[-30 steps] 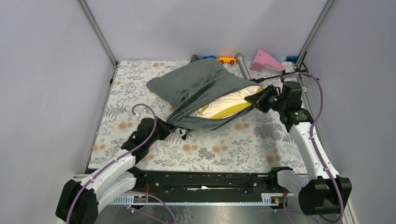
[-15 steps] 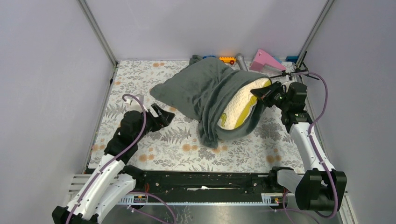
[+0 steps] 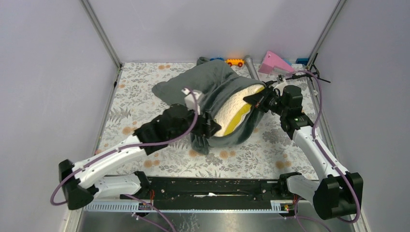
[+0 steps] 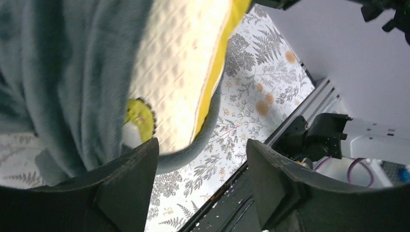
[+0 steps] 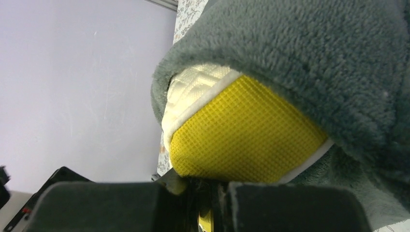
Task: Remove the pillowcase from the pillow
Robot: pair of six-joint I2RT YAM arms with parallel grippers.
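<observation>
Two claws, two different stories. The right claw (image 3: 257,99) is pinched shut on the pillow (image 3: 238,103). In its wrist view the jaws are closed together right under the yellow band (image 5: 241,130), with a sliver of yellow caught between them. So it's got the pillow by its far-right end.

The left claw (image 4: 200,145) is spread wide and holding nothing. Its two fingers (image 4: 128,188) sit apart, and the near-left end of the pillow hangs just ahead of the gap, not between the pads as far as I can tell.

Orientation-wise, the pillow's long axis runs on a diagonal across the floral table (image 3: 145,96), from near-left by the left claw to far-right at the right claw. The bare end points at the right claw. The cream quilted face is turned up and the yellow band runs along the near-right edge.

The pillowcase (image 3: 208,84) is only partly off. The grey-green plush is bunched over the far-left side of the pillow, wraps under the near edge and droops in a fold beside the left claw. From the right wrist you can see it hooding over the top of the yellow end. No zebra side showing anywhere.

Behind all that, along the back edge, sit a pink wedge (image 3: 273,62), an orange toy car (image 3: 235,62) and a grey tube (image 3: 251,66), well apart from the action.
</observation>
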